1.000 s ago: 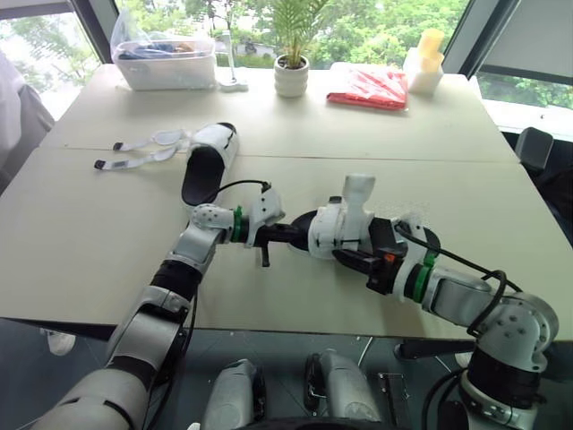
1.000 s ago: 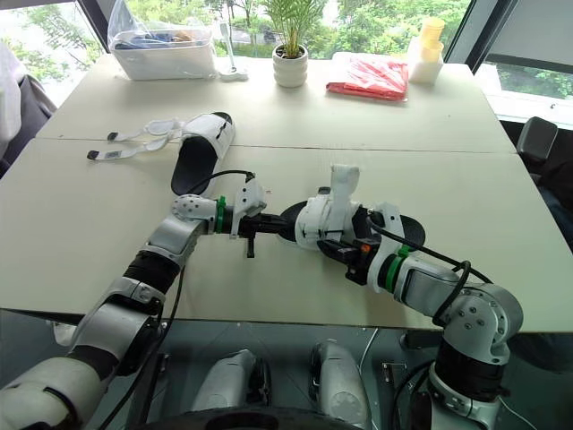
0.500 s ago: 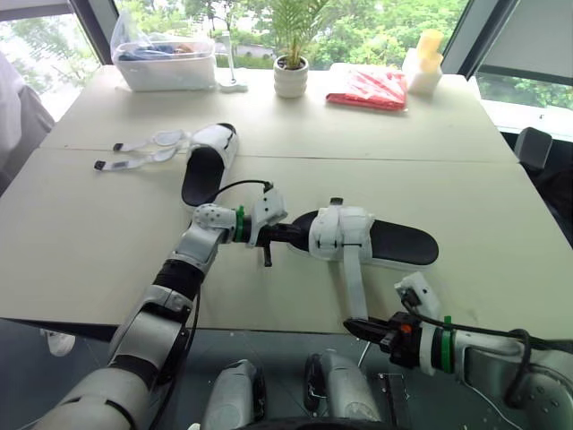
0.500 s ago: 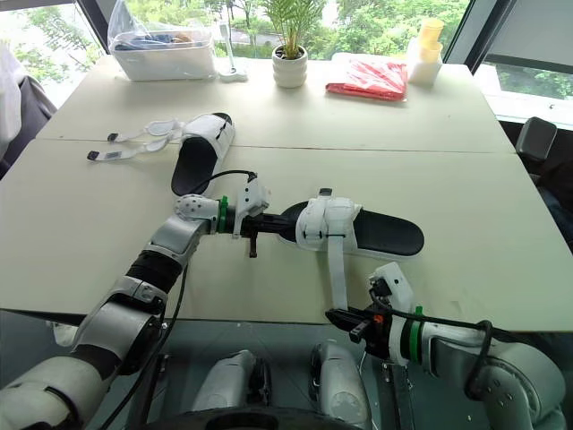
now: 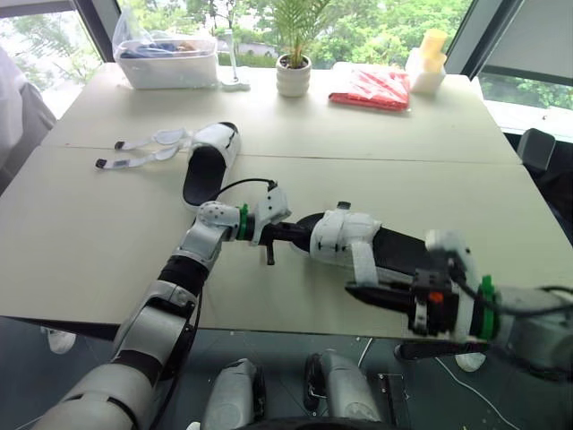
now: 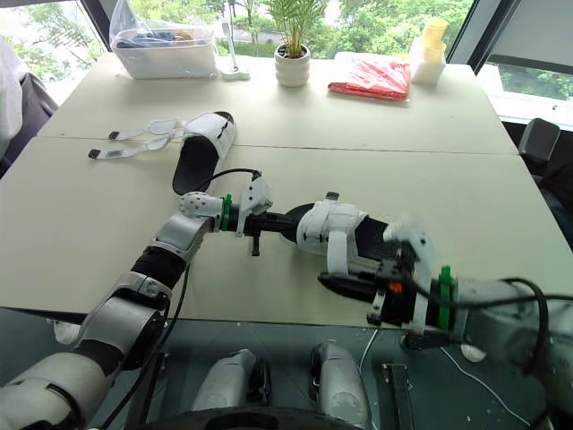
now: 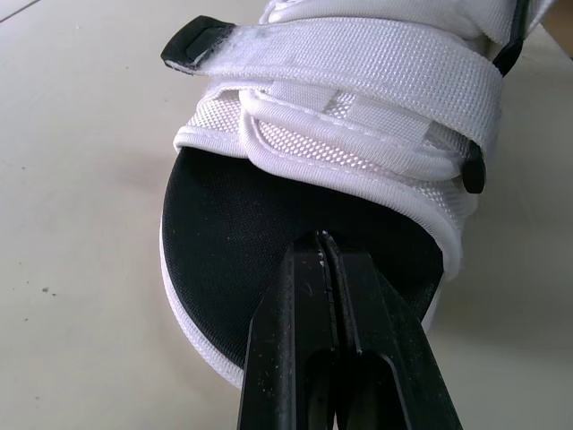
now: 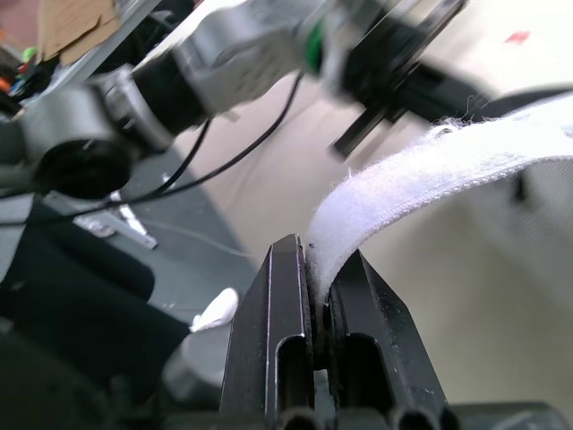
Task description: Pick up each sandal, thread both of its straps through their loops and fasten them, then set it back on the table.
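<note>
Had the left hand (image 5: 285, 234) clamped shut on the toe edge of the near sandal (image 5: 398, 247), right on the black sole, with the shoe flat on the table (image 5: 81, 242) close to the front edge; guessed that as pure anchoring, to stop any skidding during tugging from the other side; had the right hand (image 5: 351, 289) closed on the free end of a white strap (image 5: 363, 262), pinched between both fingers and led off the upper toward the table's front edge; looked fairly slack in the right wrist view, probably to guide the fuzzy end for feeding through a loop; couldn't make out the loop itself; spotted a second strap (image 7: 358, 54) lying flat across the upper with a black tip, so maybe fastened already, maybe not; found the far sandal (image 5: 208, 163) further back on the table, well apart, with its loose straps (image 5: 143, 148) flopped out sideways, clearly not started; reckoned roughly midway through shoe one; worried mostly about a slipped pinch on that strap end.
</note>
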`<action>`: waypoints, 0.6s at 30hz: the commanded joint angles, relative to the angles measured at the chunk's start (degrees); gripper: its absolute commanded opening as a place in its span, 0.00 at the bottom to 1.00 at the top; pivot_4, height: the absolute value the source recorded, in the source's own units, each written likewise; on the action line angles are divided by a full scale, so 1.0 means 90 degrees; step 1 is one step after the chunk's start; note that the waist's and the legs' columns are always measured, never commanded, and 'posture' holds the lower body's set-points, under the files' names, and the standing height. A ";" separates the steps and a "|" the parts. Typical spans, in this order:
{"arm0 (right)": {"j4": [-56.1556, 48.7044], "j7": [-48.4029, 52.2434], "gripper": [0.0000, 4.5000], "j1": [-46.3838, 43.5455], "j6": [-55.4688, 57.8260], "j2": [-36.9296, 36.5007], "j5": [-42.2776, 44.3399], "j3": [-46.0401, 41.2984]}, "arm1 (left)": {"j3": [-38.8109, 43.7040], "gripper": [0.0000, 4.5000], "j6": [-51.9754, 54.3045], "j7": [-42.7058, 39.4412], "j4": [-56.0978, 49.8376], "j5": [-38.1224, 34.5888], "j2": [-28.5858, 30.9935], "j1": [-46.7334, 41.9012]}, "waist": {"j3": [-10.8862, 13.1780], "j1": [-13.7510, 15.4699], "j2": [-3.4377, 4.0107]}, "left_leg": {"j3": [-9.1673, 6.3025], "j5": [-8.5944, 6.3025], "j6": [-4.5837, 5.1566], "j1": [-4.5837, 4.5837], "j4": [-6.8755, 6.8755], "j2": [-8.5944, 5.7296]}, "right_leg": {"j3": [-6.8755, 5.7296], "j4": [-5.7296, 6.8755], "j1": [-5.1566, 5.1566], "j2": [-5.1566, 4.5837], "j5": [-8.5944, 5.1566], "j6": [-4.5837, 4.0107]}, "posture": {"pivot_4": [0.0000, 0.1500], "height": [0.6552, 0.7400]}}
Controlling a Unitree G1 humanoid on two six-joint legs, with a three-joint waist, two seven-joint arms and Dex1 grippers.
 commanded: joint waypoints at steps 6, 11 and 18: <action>0.2295 -0.0253 0.01 -0.1896 0.0288 0.0173 -0.0616 0.0981 | -0.0035 0.00 0.0022 0.0103 -0.0067 0.0134 0.0030 0.0140 | 0.0000 0.0048 0.0001 | 0.0003 0.0000 0.0000 -0.0007 0.0001 0.0001 | -0.0001 0.0001 -0.0007 0.0000 0.0000 -0.0001 | 1.00 0.87; 0.2882 -0.0259 0.01 -0.2650 0.0234 0.0474 -0.1099 0.1079 | -0.0029 0.00 0.0073 0.0153 -0.0190 0.0121 0.0041 0.0208 | -0.0001 0.0036 0.0002 | 0.0006 0.0000 0.0000 -0.0006 0.0004 0.0001 | 0.0000 0.0005 -0.0006 -0.0001 0.0001 -0.0001 | 1.00 0.87; 0.3149 -0.0422 0.22 -0.3066 0.0506 0.0759 -0.1130 0.0865 | -0.0019 0.00 0.0075 0.0169 -0.0220 0.0121 0.0079 0.0261 | -0.0001 0.0032 0.0003 | 0.0006 0.0001 -0.0002 -0.0008 0.0004 0.0002 | -0.0001 0.0006 -0.0008 -0.0001 0.0001 -0.0001 | 1.00 0.87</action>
